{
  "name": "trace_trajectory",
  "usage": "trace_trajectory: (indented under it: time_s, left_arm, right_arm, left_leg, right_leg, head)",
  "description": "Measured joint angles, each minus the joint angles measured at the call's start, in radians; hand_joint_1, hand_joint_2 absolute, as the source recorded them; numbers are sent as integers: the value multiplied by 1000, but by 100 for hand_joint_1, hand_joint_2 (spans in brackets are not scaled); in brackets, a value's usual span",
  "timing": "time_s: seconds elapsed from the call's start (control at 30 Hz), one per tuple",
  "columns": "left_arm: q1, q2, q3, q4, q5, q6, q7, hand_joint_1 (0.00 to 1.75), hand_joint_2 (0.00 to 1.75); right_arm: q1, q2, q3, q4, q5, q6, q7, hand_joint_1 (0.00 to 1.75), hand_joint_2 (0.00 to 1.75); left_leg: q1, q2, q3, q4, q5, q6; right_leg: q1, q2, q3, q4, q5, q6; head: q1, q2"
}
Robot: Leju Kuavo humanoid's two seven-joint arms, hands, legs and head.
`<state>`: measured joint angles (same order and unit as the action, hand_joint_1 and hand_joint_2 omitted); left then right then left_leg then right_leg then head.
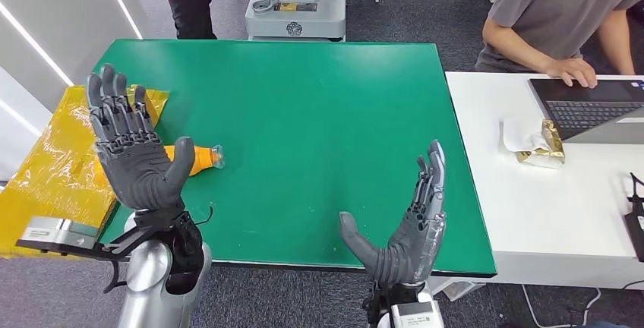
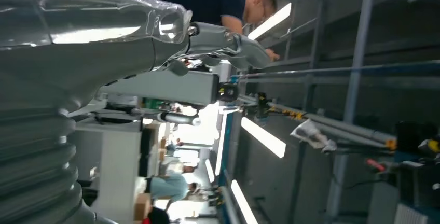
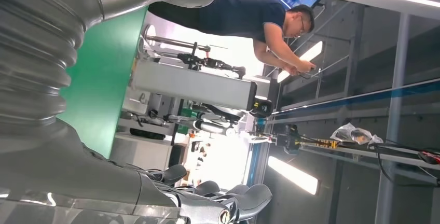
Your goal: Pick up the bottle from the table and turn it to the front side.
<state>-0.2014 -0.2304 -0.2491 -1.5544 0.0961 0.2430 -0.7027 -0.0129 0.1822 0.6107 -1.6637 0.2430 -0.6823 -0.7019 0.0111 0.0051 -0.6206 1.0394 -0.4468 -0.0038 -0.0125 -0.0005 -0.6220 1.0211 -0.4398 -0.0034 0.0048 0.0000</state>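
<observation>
Bright, even overhead light fills the head view, which is sharp, with soft, faint shadows on the green bench [image 1: 319, 100]. Both wrist views are softer: ceiling light strips [image 2: 263, 137] blow out white, and glare streaks the near, blurred hand cover [image 2: 78, 22].

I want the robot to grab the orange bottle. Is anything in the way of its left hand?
Nothing visible. The left hand is raised and open, right in front of the bottle, which lies on its side on the green table. The hand hides part of the bottle in the head view.
</observation>
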Motion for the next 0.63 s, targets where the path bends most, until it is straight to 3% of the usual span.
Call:
trace_trajectory:
  time_s: [0.13,0.23,0.43,0.63]
  left_arm:
    - [23,-44,10,4,22,-183,0,0,175]
    - [26,-50,17,8,26,-246,0,0,175]
    - [26,-51,18,8,4,-241,0,0,175]
    - [23,-50,6,18,-102,-151,0,0,175]
  right_arm:
    - [1,-1,-2,2,11,0,0,0,175]
    - [4,-1,-8,2,21,0,0,0,175]
    - [6,0,-11,2,22,0,0,0,175]
    - [8,2,-15,2,39,0,0,0,175]
  left_leg:
    - [0,0,0,0,-1,1]
    - [0,0,0,0,-1,1]
    - [0,0,0,0,-1,1]
    - [0,0,0,0,-1,1]
  right_leg:
    - [0,-1,0,0,-1,0]
    - [0,-1,0,1,-1,0]
    - [0,-1,0,1,-1,-1]
    - [0,-1,0,1,-1,0]
  head:
    - [1,0]
    - [1,0]
    - [1,0]
    - [1,0]
